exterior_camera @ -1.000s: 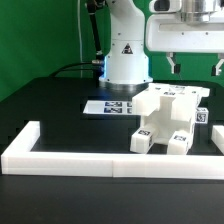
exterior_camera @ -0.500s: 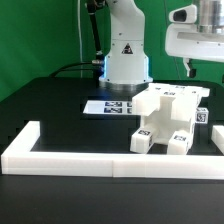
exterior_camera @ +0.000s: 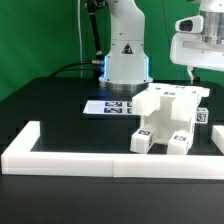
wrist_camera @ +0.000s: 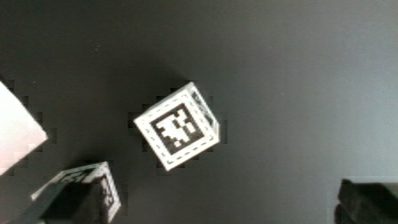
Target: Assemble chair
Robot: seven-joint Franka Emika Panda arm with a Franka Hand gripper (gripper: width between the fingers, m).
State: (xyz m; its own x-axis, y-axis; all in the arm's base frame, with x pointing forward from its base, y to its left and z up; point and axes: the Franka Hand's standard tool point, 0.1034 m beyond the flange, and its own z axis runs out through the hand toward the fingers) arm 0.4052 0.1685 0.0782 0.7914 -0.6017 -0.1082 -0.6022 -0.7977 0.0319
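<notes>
The white chair parts (exterior_camera: 168,115) stand clustered on the black table at the exterior view's right, with blocky tagged legs (exterior_camera: 143,140) at the front. My gripper (exterior_camera: 212,68) hangs low over the table behind the cluster's right end, half cut off by the picture's edge. In the wrist view a small white tagged piece (wrist_camera: 182,128) lies on the dark table below, and another tagged white part (wrist_camera: 98,190) shows beside one finger. The gripper (wrist_camera: 222,200) is open, its fingers (wrist_camera: 370,195) wide apart with nothing between them.
A long low white border rail (exterior_camera: 100,160) runs along the table's front, with a side rail running back at the left. The marker board (exterior_camera: 108,107) lies before the robot base (exterior_camera: 125,60). A white edge (wrist_camera: 15,125) shows in the wrist view.
The gripper has moved toward the exterior view's right and slightly lower, so part of it is now cut off by the picture's edge. The chair parts have not moved.
</notes>
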